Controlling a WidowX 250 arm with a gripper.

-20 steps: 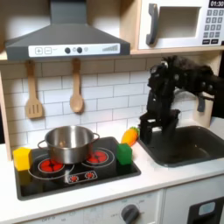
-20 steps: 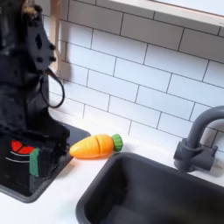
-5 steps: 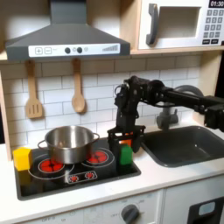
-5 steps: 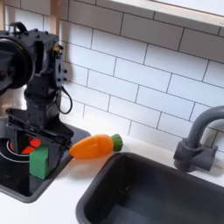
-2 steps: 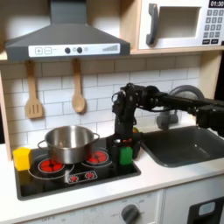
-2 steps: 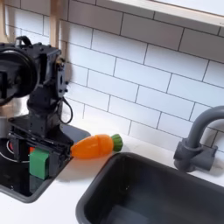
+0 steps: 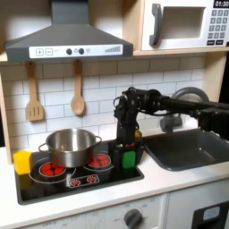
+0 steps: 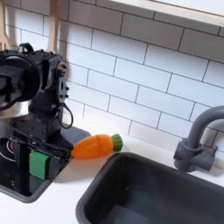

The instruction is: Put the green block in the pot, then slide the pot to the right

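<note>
- An orange carrot toy (image 8: 96, 145) lies on the desk (image 8: 61, 197) just beside the stove.
- The pot (image 7: 70, 145) sits between the stove's two burners, toward the back.
- The hand (image 8: 38, 164) is lowered, its fingers open on either side of the green block (image 8: 39, 162) on the stove's corner.

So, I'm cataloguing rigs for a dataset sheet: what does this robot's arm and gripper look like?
The arm is matte black throughout, built of boxy jointed segments, with thin black cables looping beside its joints in the second exterior view. The gripper is black too, with flat finger plates. No markings are legible.
</note>
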